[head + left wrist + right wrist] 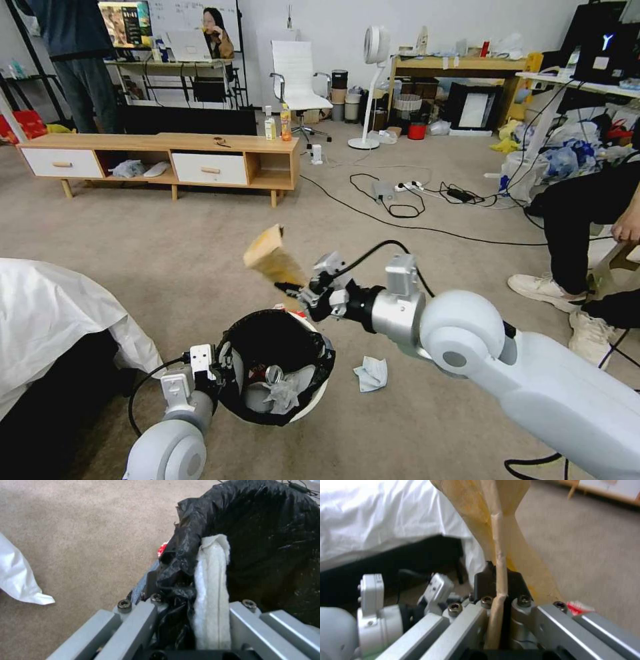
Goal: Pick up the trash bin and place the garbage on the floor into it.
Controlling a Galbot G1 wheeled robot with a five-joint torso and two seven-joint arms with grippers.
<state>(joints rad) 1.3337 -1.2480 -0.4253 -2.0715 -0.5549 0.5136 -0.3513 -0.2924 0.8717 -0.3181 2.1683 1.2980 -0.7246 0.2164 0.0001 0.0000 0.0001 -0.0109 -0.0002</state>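
The trash bin (313, 400) is small, white and lined with a black bag, and it hangs tilted just above the floor (200, 253). My left gripper (219, 373) is shut on its left rim. In the left wrist view the left gripper (186, 590) clamps the black liner and a white cloth-like piece. Crumpled tissue (283, 395) lies inside the bin. My right gripper (293, 291) is shut on a brown paper bag (270, 257), held just above the bin's far rim. The right gripper (500, 580) pinches the paper bag (493, 517) by its folded edge. One crumpled tissue (371, 373) lies on the carpet right of the bin.
A white-sheeted bed (53, 313) stands at the left. A low wooden cabinet (167, 160) with two upright bottles (285, 123) is behind. Black cables (400, 210) cross the carpet. A seated person's shoes (547, 288) are at the right. A red-and-white scrap (580, 606) lies by the bin.
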